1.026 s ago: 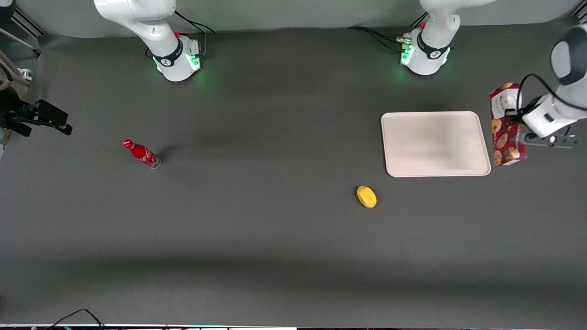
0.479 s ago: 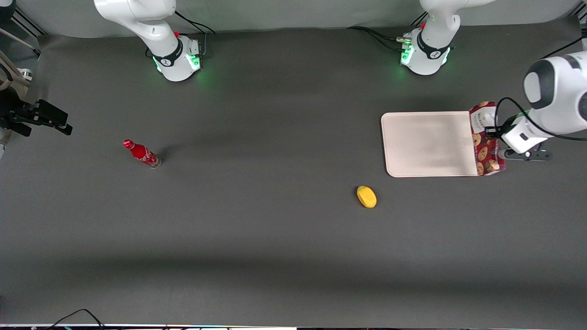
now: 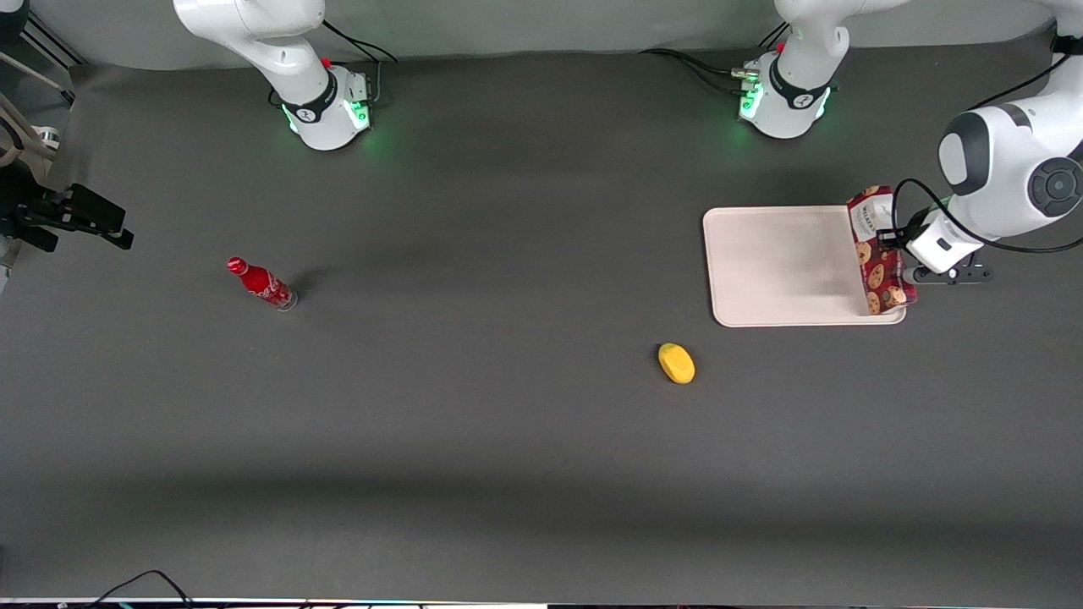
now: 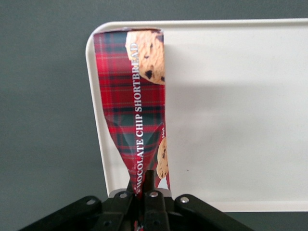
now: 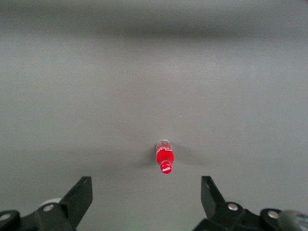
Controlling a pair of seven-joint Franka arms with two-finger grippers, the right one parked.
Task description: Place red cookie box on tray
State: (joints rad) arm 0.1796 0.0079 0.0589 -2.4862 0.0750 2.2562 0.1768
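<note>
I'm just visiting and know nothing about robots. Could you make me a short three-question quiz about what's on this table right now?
1. True or false: the claw is shut on the red cookie box.
2. Over which part of the tray is the box? A) its middle B) its edge toward the working arm's end of the table C) not over it at all
3. Name the yellow thing or the red bottle: which lies nearer the tray?

Key: 1 true. 2 B. 3 the yellow thing.
</note>
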